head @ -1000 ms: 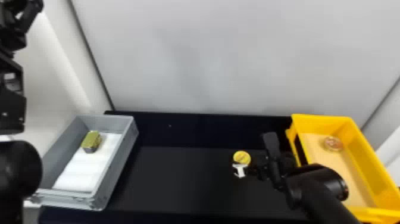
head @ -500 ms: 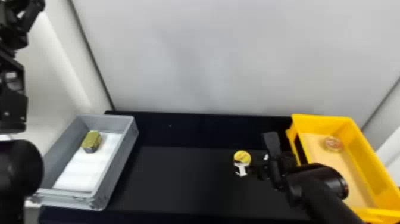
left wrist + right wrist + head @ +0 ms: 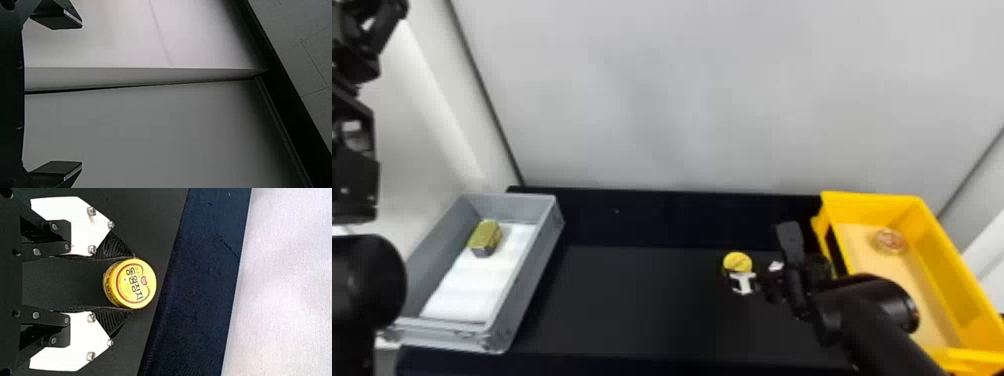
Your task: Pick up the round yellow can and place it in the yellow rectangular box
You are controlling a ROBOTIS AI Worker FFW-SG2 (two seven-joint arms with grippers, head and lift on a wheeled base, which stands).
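Right fingers (image 3: pixel 113 246) pinch the yellow can (image 3: pixel 136 284) at the dark table (image 3: pixel 632 305) | left fingers (image 3: pixel 56 168) spread apart | grasp looks made, lift unclear; delivery into the yellow box (image 3: pixel 872 200) remains

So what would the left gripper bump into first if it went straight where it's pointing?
The left gripper would probably bump into the grey wall first. Nothing seems to stand in between, but how far off is unclear.

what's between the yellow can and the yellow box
In the head view, the front of the right arm lies there, above dark table; the right gripper holds the yellow can.
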